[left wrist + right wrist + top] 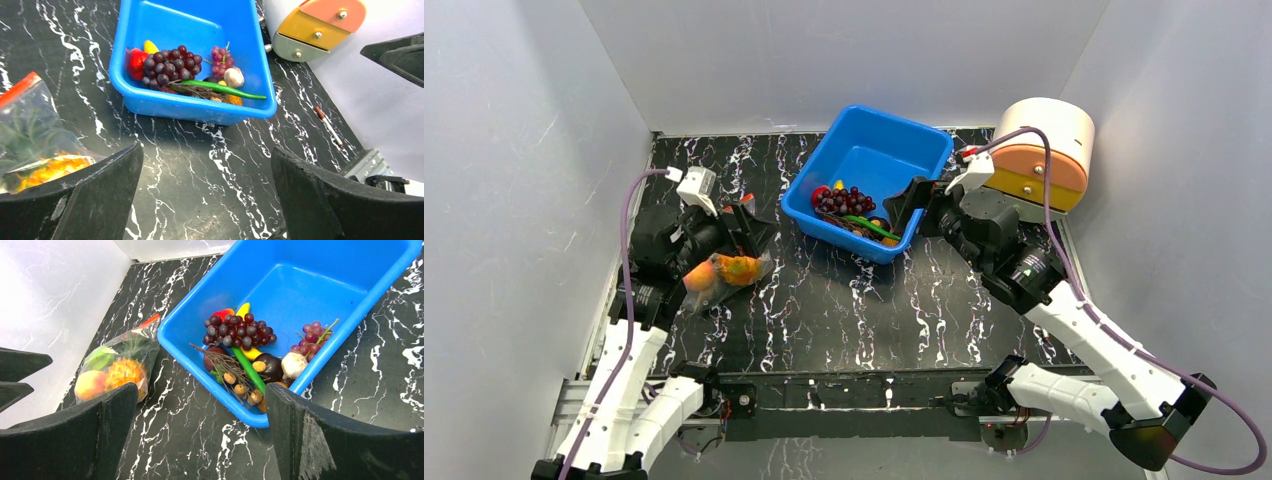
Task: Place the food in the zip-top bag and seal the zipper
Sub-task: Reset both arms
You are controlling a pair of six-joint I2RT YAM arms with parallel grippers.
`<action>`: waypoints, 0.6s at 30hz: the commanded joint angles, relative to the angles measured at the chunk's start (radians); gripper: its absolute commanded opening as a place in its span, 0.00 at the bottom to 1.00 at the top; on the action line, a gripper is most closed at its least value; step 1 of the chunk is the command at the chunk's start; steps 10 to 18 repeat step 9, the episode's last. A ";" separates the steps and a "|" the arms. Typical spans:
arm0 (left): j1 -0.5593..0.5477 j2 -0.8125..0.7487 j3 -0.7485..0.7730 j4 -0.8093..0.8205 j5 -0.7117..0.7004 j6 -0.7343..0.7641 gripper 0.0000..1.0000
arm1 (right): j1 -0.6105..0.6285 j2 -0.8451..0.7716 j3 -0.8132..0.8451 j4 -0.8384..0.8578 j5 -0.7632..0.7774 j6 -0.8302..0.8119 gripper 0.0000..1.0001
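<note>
- the black marbled surface [844,310] carries everything: the blue bin [879,160] far and right of centre, the zip-top bag [729,268] well apart from it on the left side
- the blue bin holds the loose food, heaped in its near corner, with a dark grape bunch [239,330] on top
- the right tool [200,435] hangs over the bin's right rim, jaws spread wide and holding nothing; the heap lies straight ahead of it and a little below
- the left tool [207,195] is also wide open and empty, over bare surface; the bag lies just off its left finger, not between the jaws
- the zip-top bag lies flat with its long axis on a diagonal, filled end toward the near left, mouth toward the bin
- inside it sit an orange pineapple [739,268] and a peach [700,276]
- the zipper [149,321] runs along the far end; whether it is pressed shut cannot be told
- judgement: the right arm is nearer the binned food, the left nearer the bag mouth
</note>
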 commanded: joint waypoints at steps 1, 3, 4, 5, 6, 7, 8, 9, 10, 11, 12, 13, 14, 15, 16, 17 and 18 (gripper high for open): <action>-0.002 -0.016 -0.028 0.042 0.072 -0.060 0.98 | -0.001 -0.016 -0.010 0.068 -0.024 0.023 0.98; -0.002 -0.018 -0.029 0.045 0.069 -0.068 0.98 | 0.000 -0.013 -0.009 0.058 -0.020 0.021 0.98; -0.002 -0.018 -0.026 0.043 0.063 -0.066 0.98 | 0.000 -0.015 -0.009 0.056 -0.019 0.020 0.98; -0.002 -0.017 -0.021 0.038 0.055 -0.064 0.98 | 0.000 -0.018 -0.011 0.058 -0.019 0.021 0.98; -0.002 -0.015 -0.017 0.031 0.044 -0.059 0.98 | 0.000 -0.020 -0.014 0.061 -0.020 0.022 0.98; -0.002 -0.012 -0.013 0.024 0.037 -0.055 0.98 | 0.000 -0.022 -0.017 0.065 -0.020 0.025 0.98; -0.002 -0.012 -0.010 0.021 0.034 -0.048 0.98 | 0.000 -0.023 -0.020 0.068 -0.021 0.026 0.98; -0.002 -0.013 -0.011 0.022 0.034 -0.043 0.98 | -0.001 -0.022 -0.021 0.071 -0.021 0.027 0.98; -0.002 -0.013 -0.011 0.022 0.034 -0.043 0.98 | -0.001 -0.022 -0.021 0.071 -0.021 0.027 0.98; -0.002 -0.013 -0.011 0.022 0.034 -0.043 0.98 | -0.001 -0.022 -0.021 0.071 -0.021 0.027 0.98; -0.002 -0.013 -0.011 0.022 0.034 -0.043 0.98 | -0.001 -0.022 -0.021 0.071 -0.021 0.027 0.98; -0.002 -0.013 -0.011 0.022 0.034 -0.043 0.98 | -0.001 -0.022 -0.021 0.071 -0.021 0.027 0.98; -0.002 -0.013 -0.011 0.022 0.034 -0.043 0.98 | -0.001 -0.022 -0.021 0.071 -0.021 0.027 0.98; -0.002 -0.013 -0.011 0.022 0.034 -0.043 0.98 | -0.001 -0.022 -0.021 0.071 -0.021 0.027 0.98; -0.002 -0.013 -0.011 0.022 0.034 -0.043 0.98 | -0.001 -0.022 -0.021 0.071 -0.021 0.027 0.98; -0.002 -0.013 -0.011 0.022 0.034 -0.043 0.98 | -0.001 -0.022 -0.021 0.071 -0.021 0.027 0.98; -0.002 -0.013 -0.011 0.022 0.034 -0.043 0.98 | -0.001 -0.022 -0.021 0.071 -0.021 0.027 0.98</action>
